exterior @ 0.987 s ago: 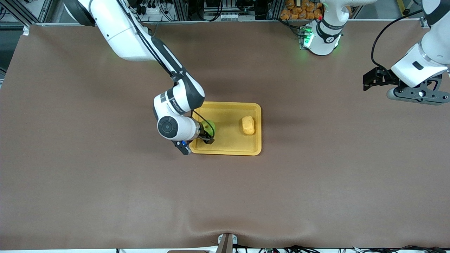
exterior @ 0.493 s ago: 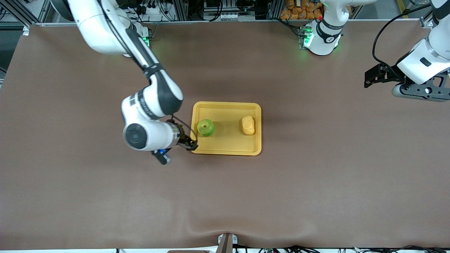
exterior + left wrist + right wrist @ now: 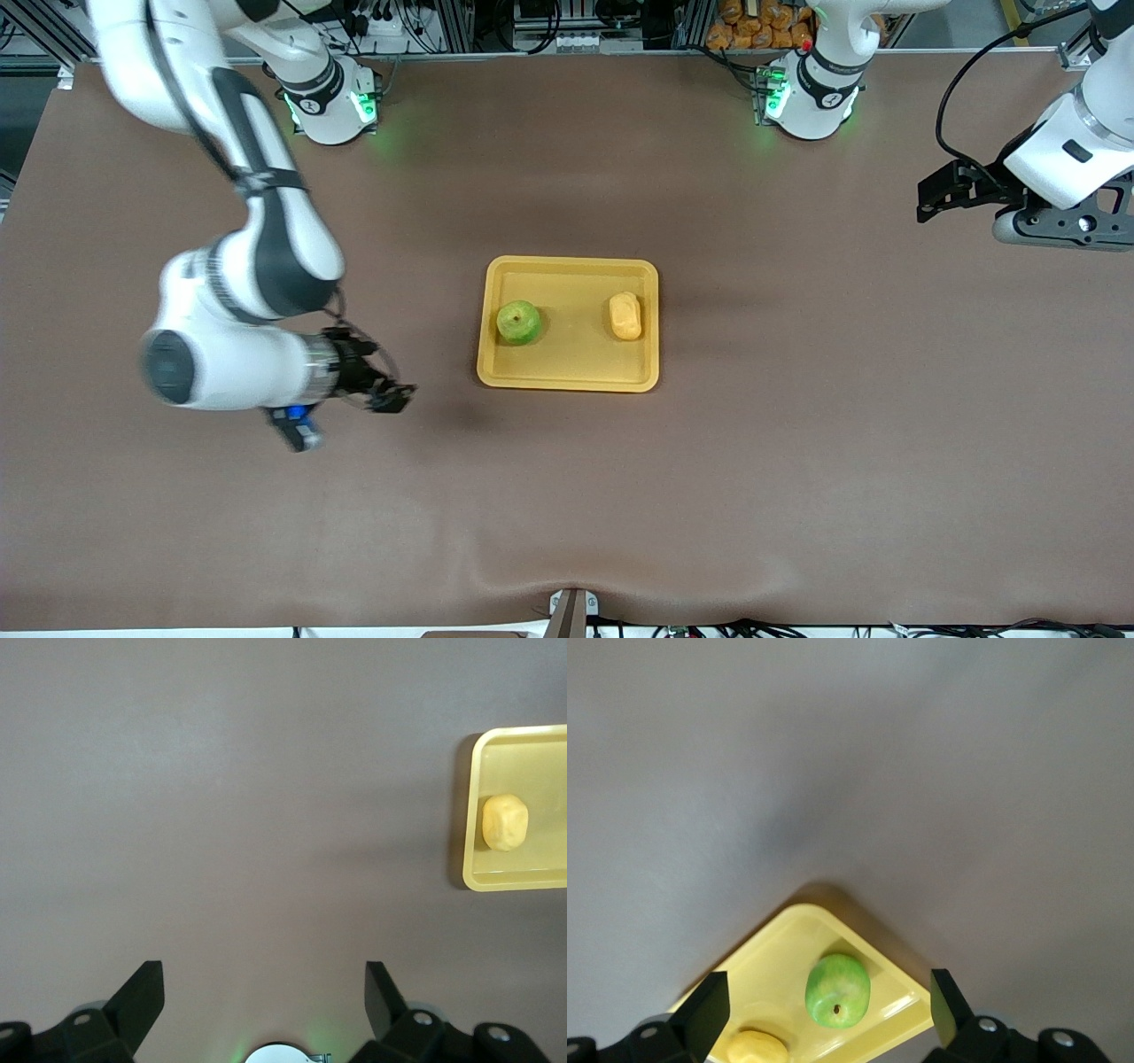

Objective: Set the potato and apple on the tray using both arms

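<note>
Since a second ago the right gripper (image 3: 390, 394) has risen and drawn off the tray to hang over bare table toward the right arm's end, fingers wide and empty. On the brown table (image 3: 797, 461) the yellow tray (image 3: 567, 377) holds the apple (image 3: 518, 322) and potato (image 3: 625, 316), well apart. Left gripper (image 3: 939, 195) waits over its own end, wide open, empty.

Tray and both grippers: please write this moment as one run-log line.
apple: on tray | potato: on tray | right gripper: open, empty, over table beside tray | left gripper: open, empty, waiting at its table end
</note>
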### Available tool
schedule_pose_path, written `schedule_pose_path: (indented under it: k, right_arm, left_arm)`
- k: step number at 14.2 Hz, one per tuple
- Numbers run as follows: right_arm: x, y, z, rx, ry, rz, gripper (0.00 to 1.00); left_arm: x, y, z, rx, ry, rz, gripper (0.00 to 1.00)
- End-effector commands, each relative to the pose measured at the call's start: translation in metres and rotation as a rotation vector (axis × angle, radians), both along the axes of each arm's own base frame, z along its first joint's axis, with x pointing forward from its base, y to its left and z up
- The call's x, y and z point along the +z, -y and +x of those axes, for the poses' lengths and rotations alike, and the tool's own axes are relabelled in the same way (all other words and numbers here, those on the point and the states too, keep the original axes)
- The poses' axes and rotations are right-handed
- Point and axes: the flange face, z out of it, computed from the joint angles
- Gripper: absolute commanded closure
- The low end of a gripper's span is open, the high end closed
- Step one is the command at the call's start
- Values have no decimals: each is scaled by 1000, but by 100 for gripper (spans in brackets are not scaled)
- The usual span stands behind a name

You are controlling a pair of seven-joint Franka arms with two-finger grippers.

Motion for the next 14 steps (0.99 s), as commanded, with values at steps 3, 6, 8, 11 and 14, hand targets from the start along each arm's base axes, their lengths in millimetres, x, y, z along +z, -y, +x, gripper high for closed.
schedule_pose_path:
  k: [3,6,8,11,14]
  right_arm:
    - [40,37,-15,114,5,-86,0]
    - [68,80,-14,220,77,-86,0]
    - [77,108,-18,349,86,-58,0]
    - [101,135,-25,398,109,-119,0]
    - [134,150,-40,485,128,-143,0]
  left_arm:
    - [8,-5,-2,29,3,-8,0]
    - [7,-6,-2,32,1,-8,0]
    - [7,-6,-2,32,1,-8,0]
    - [8,-7,-1,32,6,-7,0]
    - [8,-7,0,24,13,26,0]
